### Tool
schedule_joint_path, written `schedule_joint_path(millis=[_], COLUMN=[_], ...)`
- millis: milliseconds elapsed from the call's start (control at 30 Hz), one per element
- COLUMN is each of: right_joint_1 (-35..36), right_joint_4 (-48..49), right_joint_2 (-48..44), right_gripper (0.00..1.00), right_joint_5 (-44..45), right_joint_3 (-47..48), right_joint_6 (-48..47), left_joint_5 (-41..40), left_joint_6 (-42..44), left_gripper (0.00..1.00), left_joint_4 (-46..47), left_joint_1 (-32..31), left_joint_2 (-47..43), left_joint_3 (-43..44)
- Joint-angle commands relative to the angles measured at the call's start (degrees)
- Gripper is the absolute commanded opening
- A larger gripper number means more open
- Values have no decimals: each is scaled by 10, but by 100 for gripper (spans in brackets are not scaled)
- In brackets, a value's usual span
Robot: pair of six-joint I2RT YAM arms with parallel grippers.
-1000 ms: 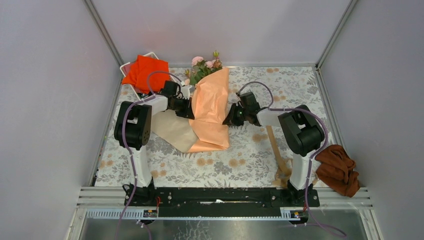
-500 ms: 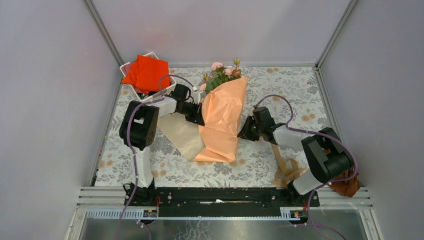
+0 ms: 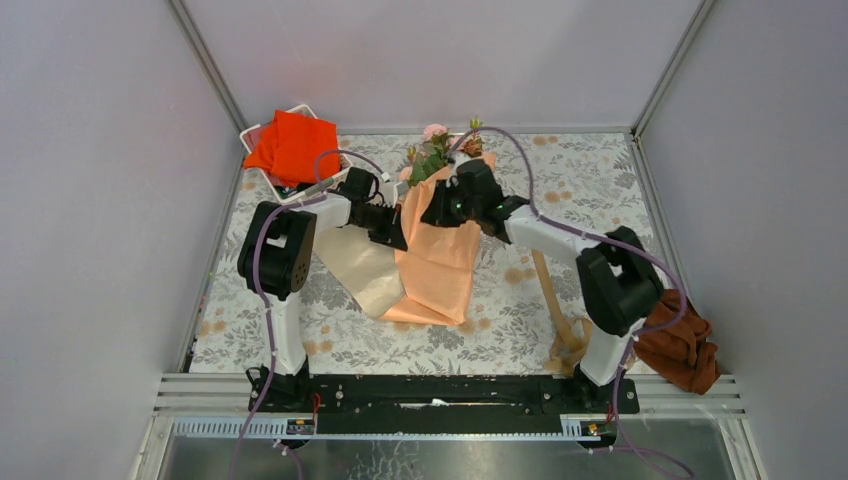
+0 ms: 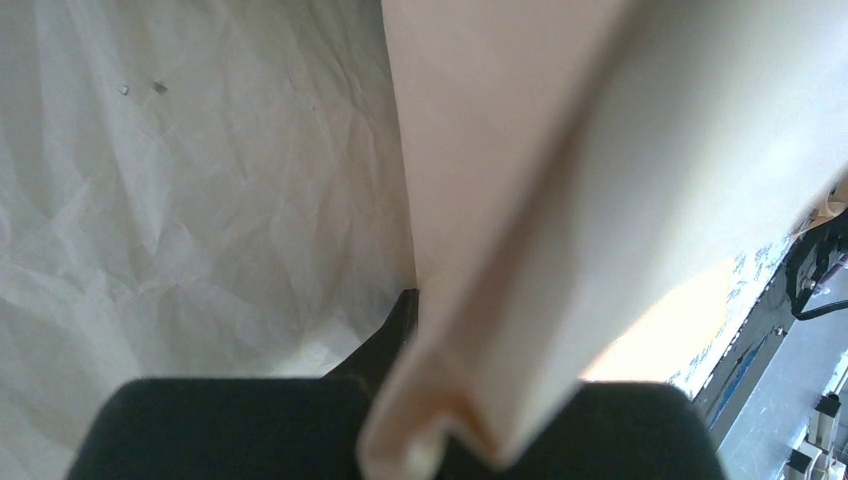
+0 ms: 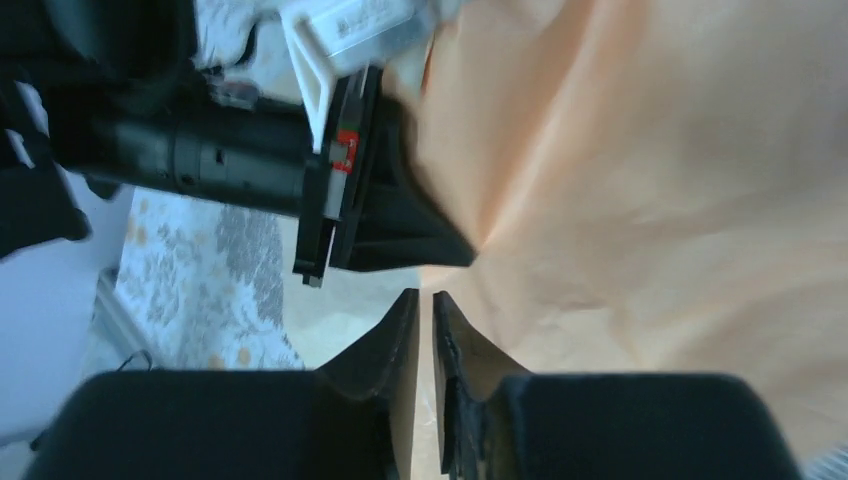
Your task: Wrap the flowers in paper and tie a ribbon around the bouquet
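The left gripper (image 3: 396, 228) is clenched on the paper (image 3: 445, 265). Its wrist view shows a folded peach edge running straight through the jaws, with one dark finger (image 4: 398, 325) showing beside the fold and crumpled tan paper spreading out to the left.

The right gripper (image 5: 424, 300) has its fingers almost together, with only a thin slit between them. Peach colour shows in that slit, but it is not possible to tell whether the jaws pinch the sheet or merely hang over it. Their tips sit at a crease in the peach face, just beside the black wedge of the left gripper, which comes in from the upper left of that view.

From above, both grippers meet at the upper part of the paper — the left at its left edge, the right on top of it. The sheet lies near the middle of the table (image 3: 560, 170), peach side up and folded over the stems, with a tan flap spread out toward the left edge. The flowers (image 3: 433, 152) stick out of its top toward the far edge.

The ribbon (image 3: 552, 290) lies apart on the right side, trailing toward the near edge. An orange-red cloth (image 3: 293, 143) fills a white basket (image 3: 305, 108) at the far left corner — a rust-brown cloth (image 3: 680, 345) sits at the near right corner.
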Motion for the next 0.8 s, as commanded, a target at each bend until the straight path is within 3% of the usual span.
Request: schedule_joint_path(millis=[0, 233, 467, 633, 767], right_joint_1=[8, 7, 0, 0, 0], right_joint_4=[77, 68, 36, 42, 43], right_joint_2=[80, 155, 154, 159, 160], right_gripper=[14, 9, 8, 8, 7], right_joint_5=[-103, -85, -40, -53, -58], right_joint_3=[-25, -42, -74, -74, -72], right_joint_6=[62, 88, 83, 83, 81], left_joint_5=[-52, -54, -76, -145, -170], left_joint_6=[3, -3, 18, -28, -60], left_gripper=[0, 0, 73, 97, 99], left_joint_4=[-6, -23, -95, -92, -58], left_joint_1=[8, 11, 93, 221, 283], left_joint_2=[15, 5, -104, -166, -175], left_joint_3=[-13, 0, 9, -48, -103])
